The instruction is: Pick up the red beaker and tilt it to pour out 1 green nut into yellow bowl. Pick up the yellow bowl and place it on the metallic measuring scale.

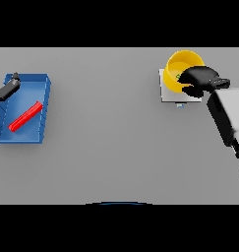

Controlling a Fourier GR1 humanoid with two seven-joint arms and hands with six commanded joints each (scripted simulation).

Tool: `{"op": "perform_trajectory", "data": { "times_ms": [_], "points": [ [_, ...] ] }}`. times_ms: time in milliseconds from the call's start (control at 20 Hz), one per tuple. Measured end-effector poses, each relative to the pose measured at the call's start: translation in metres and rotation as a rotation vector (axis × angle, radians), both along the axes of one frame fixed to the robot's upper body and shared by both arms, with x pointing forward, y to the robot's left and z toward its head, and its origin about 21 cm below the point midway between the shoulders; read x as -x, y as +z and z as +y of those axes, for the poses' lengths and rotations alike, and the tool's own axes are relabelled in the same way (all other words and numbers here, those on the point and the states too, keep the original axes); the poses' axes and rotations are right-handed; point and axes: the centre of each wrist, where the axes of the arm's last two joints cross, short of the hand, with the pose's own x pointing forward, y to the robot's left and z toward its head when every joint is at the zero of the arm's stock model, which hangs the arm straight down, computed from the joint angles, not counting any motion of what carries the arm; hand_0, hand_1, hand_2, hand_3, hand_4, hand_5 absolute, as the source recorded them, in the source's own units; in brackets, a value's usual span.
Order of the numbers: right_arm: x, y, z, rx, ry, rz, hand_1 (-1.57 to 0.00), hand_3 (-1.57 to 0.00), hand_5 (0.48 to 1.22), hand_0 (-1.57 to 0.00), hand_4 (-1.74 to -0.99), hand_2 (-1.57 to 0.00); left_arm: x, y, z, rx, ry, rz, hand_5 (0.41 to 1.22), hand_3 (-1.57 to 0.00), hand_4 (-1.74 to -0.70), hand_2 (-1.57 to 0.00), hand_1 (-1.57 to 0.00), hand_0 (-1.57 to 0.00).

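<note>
Where my left hand [8, 88] reaches in from nine o'clock, I see it hanging over the upper-left corner of a blue tray [42, 86], its dark fingers straight and released, grasping nothing. Inside that tray the red beaker [25, 116] lies on its side, slanting from lower left to upper right. The grey desk [106, 128] stretches bare across the middle. Over at two o'clock the yellow bowl [182, 64] is held just above the metallic measuring scale [165, 93], whose pale plate shows beneath it. A speck of green, the green nut [179, 77], shows inside the bowl. My right hand [202, 78] is curled over the bowl's near rim, grasping it.
</note>
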Motion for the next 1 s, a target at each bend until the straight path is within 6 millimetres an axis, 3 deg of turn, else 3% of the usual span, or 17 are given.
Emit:
{"op": "perform_trajectory", "data": {
  "times_ms": [50, 200, 350, 500, 600, 1000],
  "points": [
    [0.0004, -0.0008, -0.0002, -0.003, 0.004, -0.004, -1.34, -0.99, 1.221, -1.44, -1.688, -1.29, -0.0011, -0.0032, -0.0045, 0.005, 0.0, 0.01, 0.671, 0.0, -0.72, 0.0, 0.0, 0.0],
    [-0.0015, 0.0031, 0.0031, 0.01, 0.002, 0.015, -0.71, -0.72, 1.029, -0.79, -1.609, -0.78, -0.0031, -0.0044, -0.0027, 0.006, 0.0, 0.011, 0.667, 0.0, -0.72, 0.0, 0.0, 0.0],
    [-0.0025, 0.0049, 0.0015, 0.062, 0.02, 0.027, -0.36, -0.55, 0.929, -0.41, -1.567, -0.46, -0.004, -0.0013, -0.0004, 0.005, 0.004, -0.002, 0.663, 0.0, -0.72, 0.0, 0.0, 0.0],
    [-0.0024, 0.0056, 0.0011, 0.066, 0.062, 0.023, -0.18, -0.43, 0.876, -0.21, -1.552, -0.24, -0.0053, -0.0062, -0.0024, 0.011, 0.005, 0.004, 0.664, 0.0, -0.72, 0.0, 0.0, 0.0],
    [-0.0025, 0.003, 0.0042, 0.054, 0.062, 0.016, -0.12, -0.36, 0.838, -0.13, -1.542, -0.16, -0.0063, 0.0006, -0.0008, 0.001, 0.006, 0.003, 0.664, 0.0, -0.72, 0.0, 0.0, 0.0],
    [-0.0026, -0.0001, -0.0026, 0.047, 0.009, 0.041, -0.02, -0.15, 0.738, -0.02, -1.478, -0.03, -0.006, -0.0014, -0.0029, 0.012, 0.003, 0.002, 0.665, 0.0, -0.73, 0.0, 0.0, 0.0]
  ]
}}
